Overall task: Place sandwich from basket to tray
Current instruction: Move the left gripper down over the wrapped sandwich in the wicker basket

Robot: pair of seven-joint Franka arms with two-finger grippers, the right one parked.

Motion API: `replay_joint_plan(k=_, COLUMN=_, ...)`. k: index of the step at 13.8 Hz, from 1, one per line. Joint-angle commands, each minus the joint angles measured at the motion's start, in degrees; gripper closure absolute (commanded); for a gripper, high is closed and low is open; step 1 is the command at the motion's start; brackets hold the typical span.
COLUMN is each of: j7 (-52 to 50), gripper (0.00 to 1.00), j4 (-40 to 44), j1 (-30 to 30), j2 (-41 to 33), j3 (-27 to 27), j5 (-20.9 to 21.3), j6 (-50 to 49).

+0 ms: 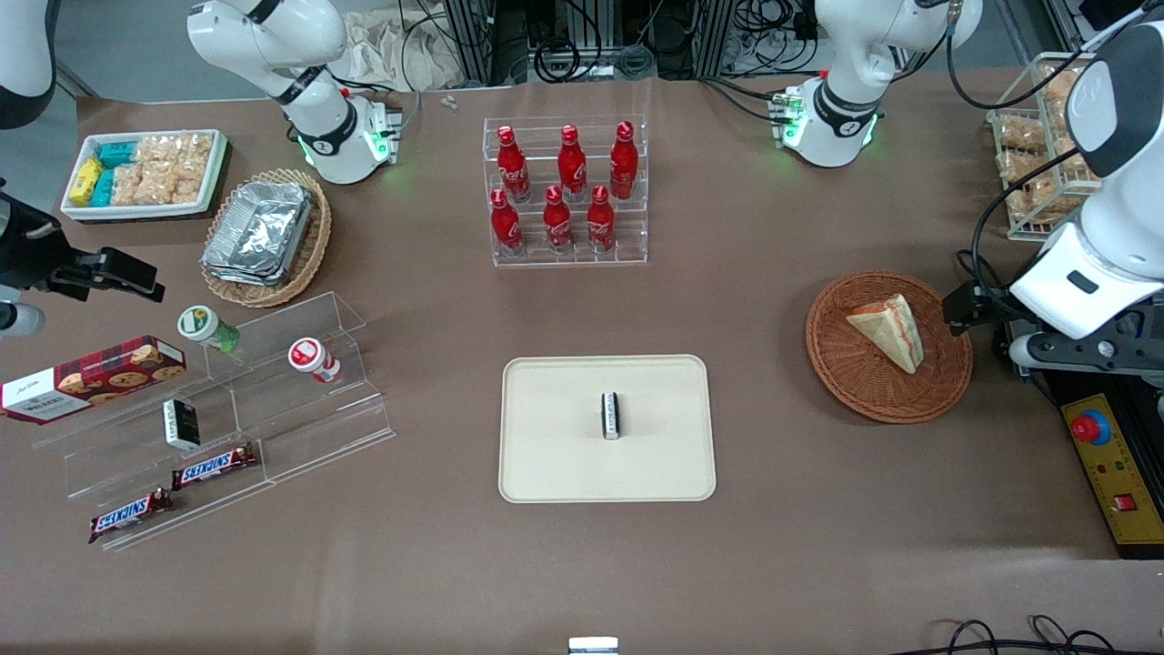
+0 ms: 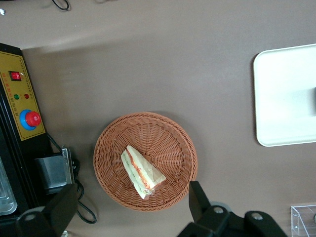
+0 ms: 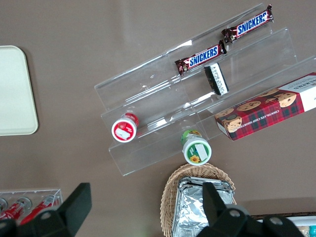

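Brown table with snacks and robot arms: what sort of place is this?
Probably a robotics lab staged as a snack counter: red bottles in a clear acrylic rack, tangled cables, a yellow emergency-stop box. The open end effector hovers above the triangular white-bread sandwich.

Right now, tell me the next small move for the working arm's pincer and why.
Probably lower the open pincer straight down toward the triangular white-bread sandwich. It lies untouched in the round reddish-brown wicker basket, the pincer hangs above it with fingers spread, and the flat cream-beige rectangular tray holds only a small dark packet.
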Motion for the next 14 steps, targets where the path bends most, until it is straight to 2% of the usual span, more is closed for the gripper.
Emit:
replay_joint_plan(k=1, j7=0.7, gripper=0.00, j4=1.8, j1=0.2, j2=0.7, j3=0.3, j5=-0.4, j6=-0.9)
replay_joint_plan(k=5, j7=-0.1, gripper=0.00, j4=0.6, j1=0.3, j2=0.6, j3=0.7, j5=0.2, j6=-1.3)
replay_joint_plan(k=8, j7=-5.1, gripper=0.01, j4=-4.8, j1=0.3, j2=-0.9, j3=5.0, j5=-0.9, j6=1.3)
replay_joint_plan(k=12, j7=-24.2, gripper=0.02, j4=-25.3, j1=0.1, j2=-10.4, j3=5.4, j5=0.3, j6=14.0)
replay_joint_plan(k=14, j7=-32.8, gripper=0.02, j4=-30.5, j1=0.0, j2=-11.1, j3=5.3, j5=0.3, j6=17.5)
